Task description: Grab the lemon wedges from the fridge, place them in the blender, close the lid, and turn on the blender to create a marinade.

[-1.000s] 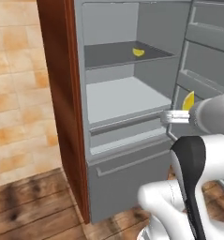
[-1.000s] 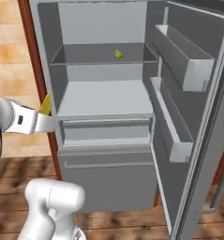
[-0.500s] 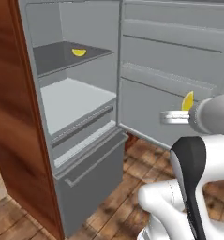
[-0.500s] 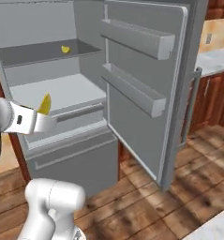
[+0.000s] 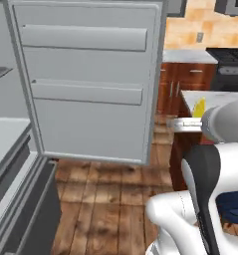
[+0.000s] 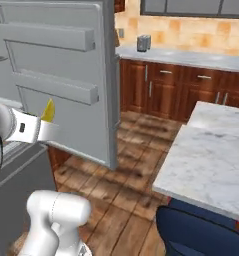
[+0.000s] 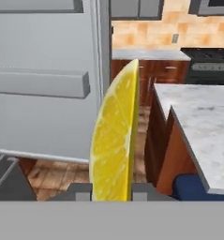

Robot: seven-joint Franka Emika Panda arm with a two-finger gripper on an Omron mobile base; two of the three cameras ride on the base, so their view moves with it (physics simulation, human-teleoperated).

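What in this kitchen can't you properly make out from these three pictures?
- Bright yellow lemon wedge: its base sits between the gripper's tips, hand view.
- Tall grey fridge: interior cut off by left edge, left base view.
- Small grey countertop object: too small to identify, right base view.

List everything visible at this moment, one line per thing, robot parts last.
lemon wedge: one, yellow, upright between the jaws.
fridge: one, grey, door swung open, on the left.
marble island counter: one, white and grey, right of the fridge door.
wooden base cabinets: a row, reddish brown, along the back wall.
small container: one, dark grey, on the back counter.
stove: one, black, far right.
gripper: one, jaws shut on the lemon wedge.
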